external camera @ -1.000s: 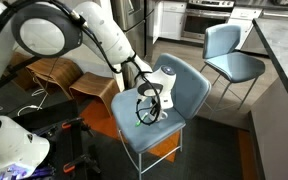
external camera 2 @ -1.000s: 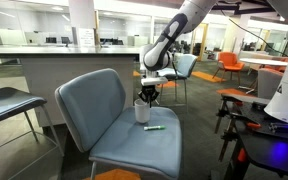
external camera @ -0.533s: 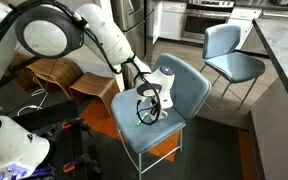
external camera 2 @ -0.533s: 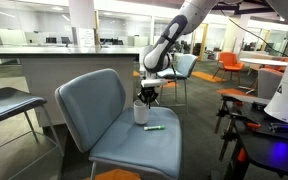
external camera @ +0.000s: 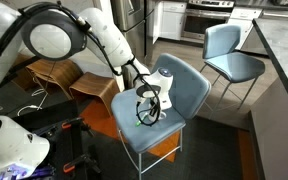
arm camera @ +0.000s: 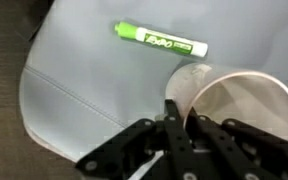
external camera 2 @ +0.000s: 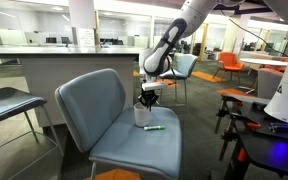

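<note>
Cup [arm camera: 246, 104] just beside end effector [arm camera: 180, 122], marker [arm camera: 160, 40] near

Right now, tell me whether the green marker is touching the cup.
Apart. The wrist view shows a strip of bare seat between the marker and the cup.

arm [external camera 2: 174, 35] slants downward — end effector [external camera 2: 147, 98] points straight down, jaws nearly closed.

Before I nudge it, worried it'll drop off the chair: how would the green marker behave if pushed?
The marker looks round and lies flat, so it would probably roll sideways. It seems stiff and light. The chair seat looks smooth, so little would likely stop it.
</note>
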Controlling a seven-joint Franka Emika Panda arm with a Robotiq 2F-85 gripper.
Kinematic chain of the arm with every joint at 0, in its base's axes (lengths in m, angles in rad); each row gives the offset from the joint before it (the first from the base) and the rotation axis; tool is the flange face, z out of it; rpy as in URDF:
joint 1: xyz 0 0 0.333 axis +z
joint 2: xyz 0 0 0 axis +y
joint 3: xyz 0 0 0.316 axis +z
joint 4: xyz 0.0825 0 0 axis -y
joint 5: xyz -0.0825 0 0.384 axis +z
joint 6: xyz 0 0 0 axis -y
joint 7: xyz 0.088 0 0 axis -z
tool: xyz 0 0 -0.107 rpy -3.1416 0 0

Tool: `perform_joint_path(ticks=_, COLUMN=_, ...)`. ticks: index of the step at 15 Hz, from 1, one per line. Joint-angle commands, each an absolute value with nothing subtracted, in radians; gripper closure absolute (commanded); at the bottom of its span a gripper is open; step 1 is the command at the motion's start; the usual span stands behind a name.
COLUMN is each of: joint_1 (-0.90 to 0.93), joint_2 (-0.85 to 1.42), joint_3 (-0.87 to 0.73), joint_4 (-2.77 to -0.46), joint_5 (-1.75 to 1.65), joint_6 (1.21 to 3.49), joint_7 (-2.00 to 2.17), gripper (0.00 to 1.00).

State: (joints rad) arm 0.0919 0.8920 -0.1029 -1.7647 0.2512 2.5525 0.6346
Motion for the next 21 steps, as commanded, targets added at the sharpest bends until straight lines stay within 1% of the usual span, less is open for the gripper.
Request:
perform_joint_path(ticks=1, joint_1=0.106, joint_2=0.895, joint_3=-0.118, joint_4=-1.754, joint_5=0.243, joint_6=2.576, joint_7=0.602, gripper=0.97)
perform_joint_path(ticks=2, joint_1=0.105, joint_2=0.895, joint_3=-0.117, joint_4=-1.753, joint_5=0.243, joint_6=2.577, joint_7=0.599, gripper=0.97)
perform_joint_path(ticks=3, joint_1=0.105, joint_2=0.896, joint_3=-0.116, joint_4=-1.751, joint_5=0.243, joint_6=2.578, joint_7=0.591, gripper=0.76)
perform_joint_path(ticks=4, joint_1=0.103, joint_2=0.896, joint_3=-0.113, joint_4=-1.75, joint_5=0.244, joint_6=2.582, joint_7=0.585, gripper=0.62)
perform_joint_path(ticks=5, joint_1=0.103, joint_2=0.894, joint_3=-0.111, joint_4=-1.748, joint_5=0.244, joint_6=2.584, joint_7=0.58, gripper=0.56)
perform_joint_path(ticks=8, joint_1=0.102, joint_2=0.883, joint_3=-0.107, joint_4=-1.748, joint_5=0.242, joint_6=2.585, joint_7=0.556, gripper=0.32)
perform_joint_path(ticks=12, joint_1=0.11, joint_2=0.844, joint_3=-0.11, joint_4=-1.763, joint_5=0.231, joint_6=2.553, joint_7=0.539, gripper=0.04)
perform_joint_path(ticks=13, joint_1=0.114, joint_2=0.831, joint_3=-0.112, joint_4=-1.77, joint_5=0.226, joint_6=2.551, joint_7=0.536, gripper=0.0)
perform_joint_path(ticks=17, joint_1=0.121, joint_2=0.755, joint_3=-0.109, joint_4=-1.806, joint_5=0.202, joint_6=2.506, joint_7=0.522, gripper=0.0)
perform_joint_path(ticks=21, joint_1=0.086, joint_2=0.647, joint_3=-0.041, joint_4=-1.855, joint_5=0.18, joint_6=2.442, joint_7=0.331, gripper=0.0)
